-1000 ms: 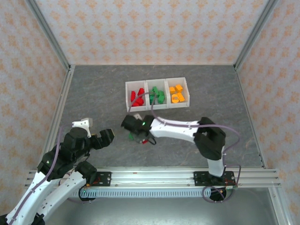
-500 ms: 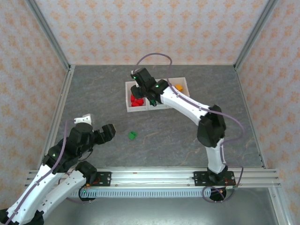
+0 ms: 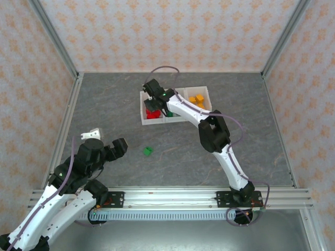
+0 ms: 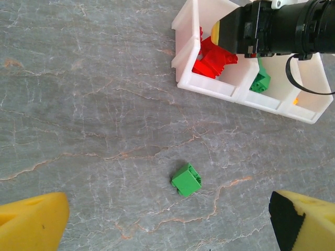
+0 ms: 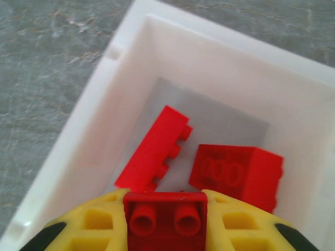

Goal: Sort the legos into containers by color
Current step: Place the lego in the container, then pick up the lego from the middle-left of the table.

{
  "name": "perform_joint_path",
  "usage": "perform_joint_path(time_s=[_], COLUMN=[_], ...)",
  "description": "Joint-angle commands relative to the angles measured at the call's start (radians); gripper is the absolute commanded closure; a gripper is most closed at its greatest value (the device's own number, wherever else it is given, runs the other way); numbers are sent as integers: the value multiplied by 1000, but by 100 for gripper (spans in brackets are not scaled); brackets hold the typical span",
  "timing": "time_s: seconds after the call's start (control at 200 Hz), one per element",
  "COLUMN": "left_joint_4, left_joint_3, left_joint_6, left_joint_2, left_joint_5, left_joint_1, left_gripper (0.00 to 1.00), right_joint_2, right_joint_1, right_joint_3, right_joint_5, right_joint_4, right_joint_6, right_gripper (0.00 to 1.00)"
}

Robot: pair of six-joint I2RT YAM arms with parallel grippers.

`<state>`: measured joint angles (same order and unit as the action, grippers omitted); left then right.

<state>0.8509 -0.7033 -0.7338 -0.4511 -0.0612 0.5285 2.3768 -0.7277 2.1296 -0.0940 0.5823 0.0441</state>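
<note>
The containers (image 3: pixel 142 110) stand in a row at the middle back. They hold red legos (image 3: pixel 153 113), green legos (image 3: pixel 168 113) and orange legos (image 3: pixel 197 99), one colour per bin. My right gripper (image 3: pixel 154 100) hangs over the red bin (image 5: pixel 104 120), shut on a red lego (image 5: pixel 165 222) above several other red legos (image 5: pixel 154 149) lying inside. One green lego (image 4: pixel 186 180) lies loose on the table (image 3: pixel 148 151). My left gripper (image 3: pixel 107 140) is open and holds nothing, to the left of that lego and above the table.
The grey stone-patterned table (image 3: pixel 235 136) is walled by patterned panels with metal corner posts (image 3: pixel 73 78). The right arm (image 3: pixel 209 128) stretches from its base across the centre right to the bins. A rail (image 3: pixel 172 196) runs along the near edge.
My right gripper has risen from the table near the loose green lego and travelled to the red bin with a red lego. The left arm has barely shifted.
</note>
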Motion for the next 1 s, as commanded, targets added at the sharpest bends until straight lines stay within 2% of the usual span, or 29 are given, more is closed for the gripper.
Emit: perform_joint_path(time_s=[0.0, 0.045, 0.12, 0.155, 0.365, 0.491, 0.631, 0.726, 0.896, 0.991], left_joint_4=[-35, -36, -39, -39, -40, -54, -92, -111, -117, -174], left_joint_3=[16, 18, 18, 15, 11, 16, 35, 40, 50, 67], left_joint_6=[2, 6, 12, 14, -32, -65, -63, -63, -82, -111], left_joint_2=[-2, -10, -25, -31, -34, -60, -132, -185, -248, -269], left_joint_5=[-13, -8, 1, 3, -11, 40, 166, 231, 219, 231], left_joint_1=[0, -1, 0, 0, 0, 0, -1, 4, 19, 33], left_gripper=[1, 1, 1, 1, 1, 1, 1, 1, 1, 1], right_joint_2=[16, 16, 16, 16, -22, -96, -233, -362, -632, -796], right_joint_1=[19, 20, 21, 20, 21, 20, 21, 20, 24, 26], right_joint_3=[45, 53, 81, 97, 193, 196, 109, -28, -349, -568], right_joint_5=[41, 43, 41, 38, 30, 38, 74, 114, 186, 218], right_joint_4=[2, 5, 19, 27, 88, 116, 122, 91, 3, -70], right_joint_6=[-32, -34, -43, -50, -108, -122, -121, -110, -52, -21], right_gripper=[70, 62, 33, 23, 0, 0, 0, 0, 0, 0])
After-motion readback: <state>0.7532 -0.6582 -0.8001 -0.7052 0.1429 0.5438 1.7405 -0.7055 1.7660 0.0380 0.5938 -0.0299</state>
